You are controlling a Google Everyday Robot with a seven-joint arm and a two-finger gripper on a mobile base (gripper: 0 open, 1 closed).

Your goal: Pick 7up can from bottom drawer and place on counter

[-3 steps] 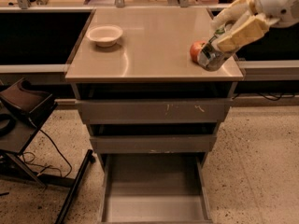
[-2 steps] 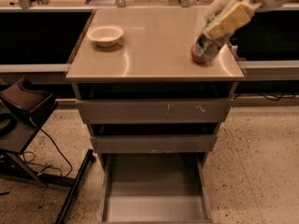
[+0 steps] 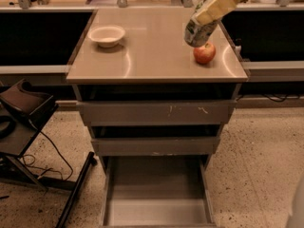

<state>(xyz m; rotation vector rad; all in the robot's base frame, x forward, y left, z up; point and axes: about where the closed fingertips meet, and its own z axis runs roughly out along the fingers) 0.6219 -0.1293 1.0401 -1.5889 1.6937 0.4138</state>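
Observation:
My gripper (image 3: 209,14) is at the upper right, over the far right part of the counter (image 3: 152,56). Its cream-coloured fingers (image 3: 219,4) are shut on the 7up can (image 3: 198,28), a green and silver-white can held tilted in the air just above and behind the red apple (image 3: 204,53). The can's lower end hangs a little above the counter top. The bottom drawer (image 3: 156,198) is pulled out at the foot of the cabinet and its grey inside shows nothing in it.
A white bowl (image 3: 107,35) sits on the counter's left rear. Two shallower grey drawers (image 3: 154,120) are slightly open above the bottom one. A black stand with cables (image 3: 23,127) is on the floor to the left. A dark-fronted ledge with metal posts (image 3: 42,37) runs behind.
The gripper with the can has moved up and toward the back, uncovering the red apple that it partly hid before. The view has not shifted.

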